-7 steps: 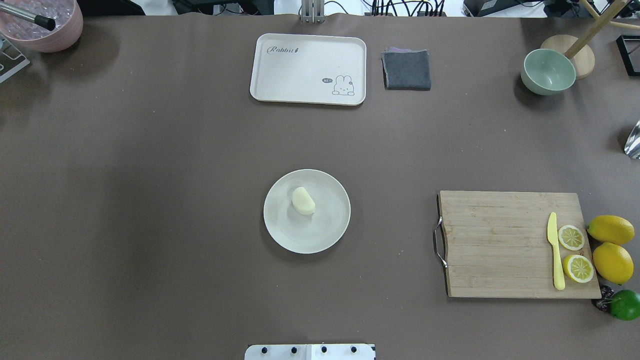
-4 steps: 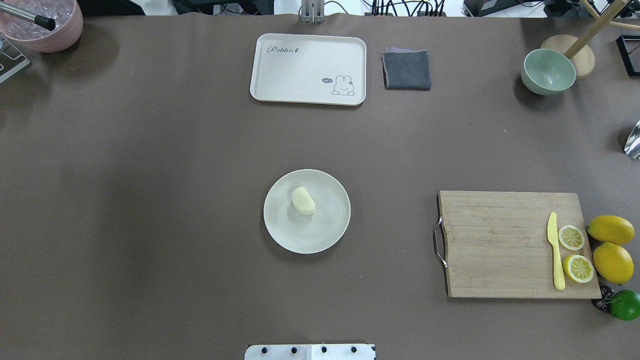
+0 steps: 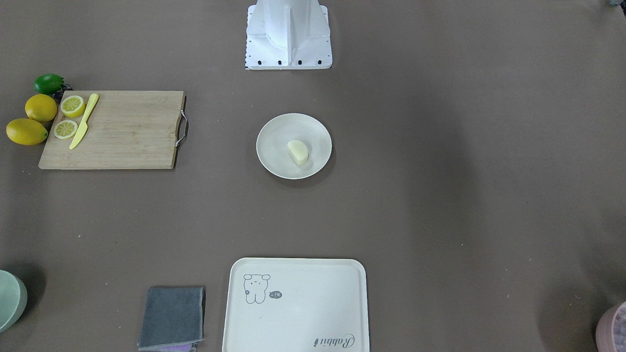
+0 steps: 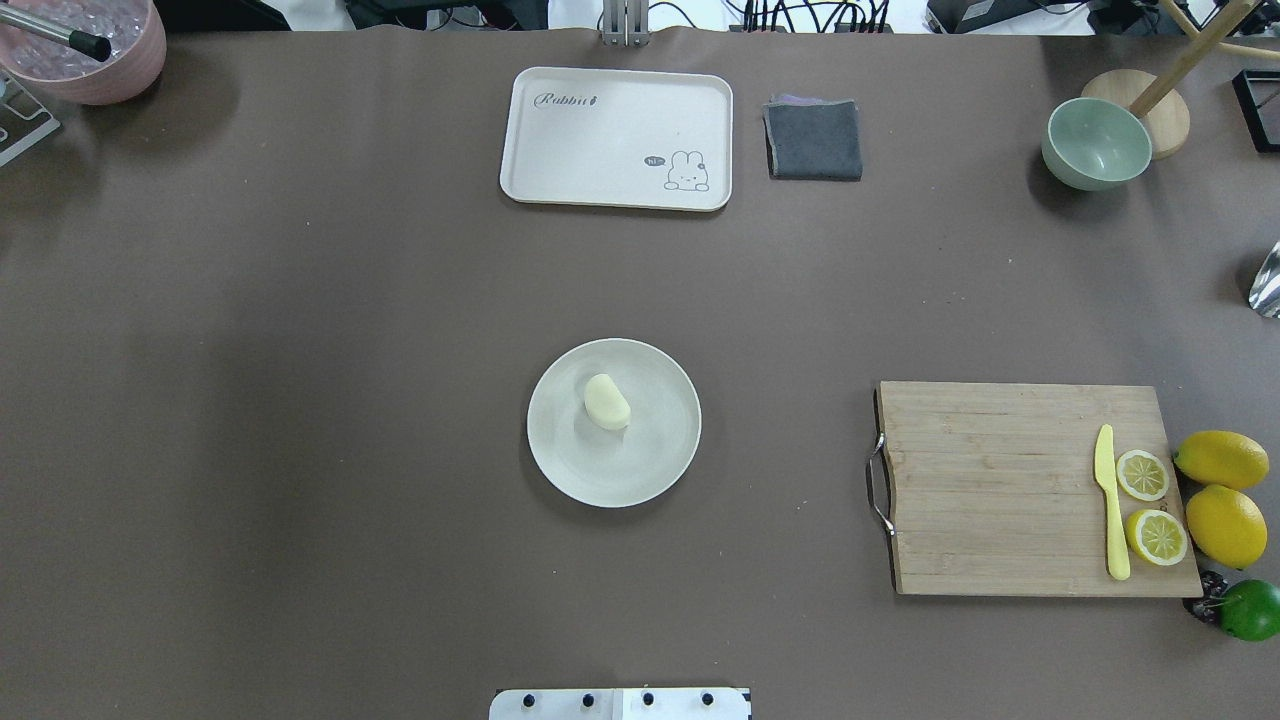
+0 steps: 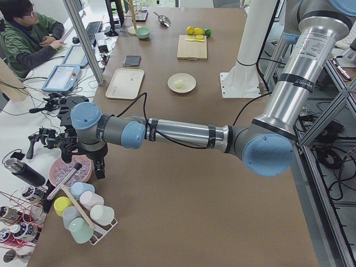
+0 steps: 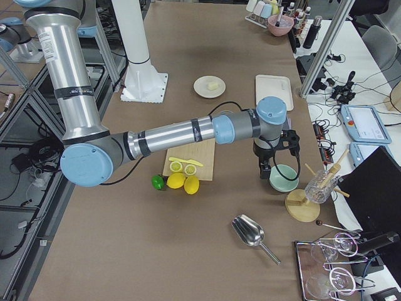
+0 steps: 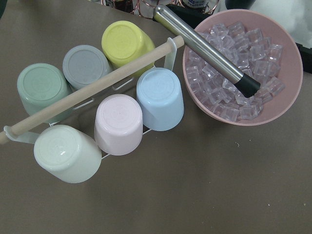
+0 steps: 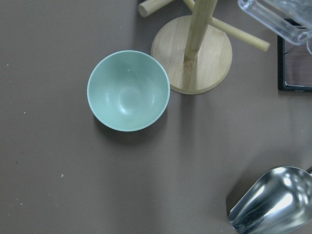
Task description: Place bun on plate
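The pale cream bun [image 4: 607, 402] lies on the round off-white plate [image 4: 614, 475] at the table's middle, a little left of and beyond the plate's centre in the overhead view; it also shows as bun [image 3: 298, 151] on plate [image 3: 274, 142]. Nothing touches it. My left gripper [image 5: 99, 167] hangs far off at the table's left end, by the pink ice bowl [image 7: 234, 68]. My right gripper [image 6: 265, 170] hangs at the right end, over the green bowl [image 8: 128, 90]. Both show only in the side views, so I cannot tell whether they are open or shut.
A cream tray [image 4: 616, 138] and a grey cloth [image 4: 814, 139] lie at the far edge. At the right lies a cutting board [image 4: 1030, 488] with a knife, lemon slices and lemons beside it. A cup rack [image 7: 92, 107], a wooden stand [image 8: 195, 58] and a metal scoop [image 8: 273, 202] sit near the ends.
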Available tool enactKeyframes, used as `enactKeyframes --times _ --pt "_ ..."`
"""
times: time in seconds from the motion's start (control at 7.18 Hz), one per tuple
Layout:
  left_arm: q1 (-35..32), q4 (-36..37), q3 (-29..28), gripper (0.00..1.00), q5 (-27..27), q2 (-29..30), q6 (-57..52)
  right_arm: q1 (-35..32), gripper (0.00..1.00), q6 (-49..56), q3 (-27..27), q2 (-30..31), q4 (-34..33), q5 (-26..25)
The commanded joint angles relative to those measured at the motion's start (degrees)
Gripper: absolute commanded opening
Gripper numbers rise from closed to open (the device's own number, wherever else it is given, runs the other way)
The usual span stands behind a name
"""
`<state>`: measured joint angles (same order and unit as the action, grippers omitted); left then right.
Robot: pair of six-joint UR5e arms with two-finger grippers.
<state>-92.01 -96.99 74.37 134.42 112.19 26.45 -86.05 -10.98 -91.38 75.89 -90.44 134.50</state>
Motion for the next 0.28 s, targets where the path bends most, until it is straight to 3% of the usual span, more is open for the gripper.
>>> enactKeyframes --times 0.0,0.14 --pt "0.16 -0.04 0.08 0.98 -0.04 0.05 0.0 0.0 1.0 -0.44 0.24 -0.83 0.0 0.15" --pt "0.08 -0.04 0.07 0.98 0.05 -0.04 0.0 0.0 1.0 -0.45 0.15 -1.1 0.0 0.24"
